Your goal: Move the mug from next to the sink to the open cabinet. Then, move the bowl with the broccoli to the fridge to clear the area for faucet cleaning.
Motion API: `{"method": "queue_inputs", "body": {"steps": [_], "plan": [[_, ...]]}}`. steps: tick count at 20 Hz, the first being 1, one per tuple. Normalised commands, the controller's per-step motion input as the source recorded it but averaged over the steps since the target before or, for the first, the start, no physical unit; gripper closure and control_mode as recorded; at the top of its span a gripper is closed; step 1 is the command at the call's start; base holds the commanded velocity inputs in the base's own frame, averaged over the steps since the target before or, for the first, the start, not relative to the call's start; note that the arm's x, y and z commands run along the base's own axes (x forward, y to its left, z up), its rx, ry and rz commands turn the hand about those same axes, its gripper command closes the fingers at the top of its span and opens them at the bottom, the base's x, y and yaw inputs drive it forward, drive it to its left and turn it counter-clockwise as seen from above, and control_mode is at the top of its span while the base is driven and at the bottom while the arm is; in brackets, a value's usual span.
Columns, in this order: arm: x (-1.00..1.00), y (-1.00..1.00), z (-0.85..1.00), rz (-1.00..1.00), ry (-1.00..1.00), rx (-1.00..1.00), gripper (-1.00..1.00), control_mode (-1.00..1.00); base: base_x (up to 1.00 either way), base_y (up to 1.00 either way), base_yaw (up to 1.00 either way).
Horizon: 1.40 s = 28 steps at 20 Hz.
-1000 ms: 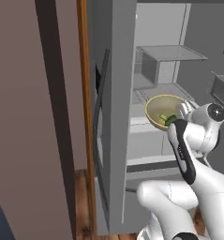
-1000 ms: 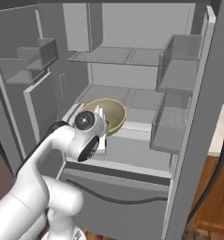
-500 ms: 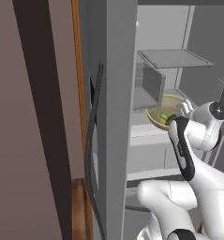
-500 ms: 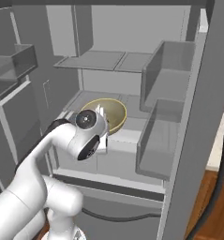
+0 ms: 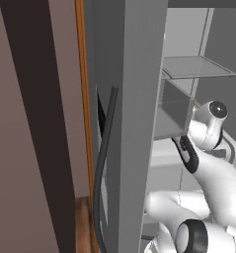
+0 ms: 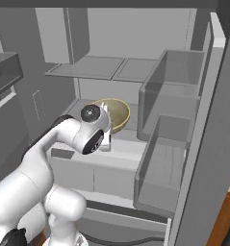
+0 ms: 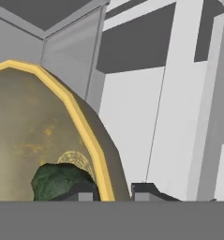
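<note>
Since a second ago our whole outlook has shifted: the base has driven closer to the fridge, its open door edge now looms large in the left base view, and the bowl with the broccoli sits further inside than before. Nearest to us in the hand view, our hand pinches the bowl's yellow rim between its two dark fingertips, one inside and one outside the wall, jaws narrow. Just inside that rim lies the green broccoli. From the right base view, the bowl is over the pale grey shelf, just beyond our wrist; we cannot tell whether it touches it. Beside the hand, towards the open right door, stand two translucent door bins, close to the bowl. Above and beyond the bowl hangs an upper shelf. Our arm bends at the elbow and reaches forward into the compartment, wrist roughly level.
</note>
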Motion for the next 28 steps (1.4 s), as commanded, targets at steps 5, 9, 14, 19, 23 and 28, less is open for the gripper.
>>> {"method": "queue_inputs", "body": {"steps": [5,9,14,19,23,28], "plan": [[0.7,-0.02,0.14,0.01,0.27,0.13,1.0,-1.0,0.0,0.0,0.0],[0.34,-0.08,-0.17,0.04,0.03,0.04,1.0,-1.0,0.0,0.0,0.0],[-0.05,-0.08,-0.46,0.0,-0.16,0.04,1.0,-1.0,0.0,0.0,0.0],[0.25,0.0,-0.23,0.0,-0.11,0.01,1.0,-1.0,0.0,0.0,0.0],[0.87,0.0,-0.01,0.0,0.02,0.0,1.0,-1.0,0.0,0.0,0.0],[0.83,0.0,-0.01,0.0,0.1,0.0,1.0,-1.0,0.0,0.0,0.0]]}}
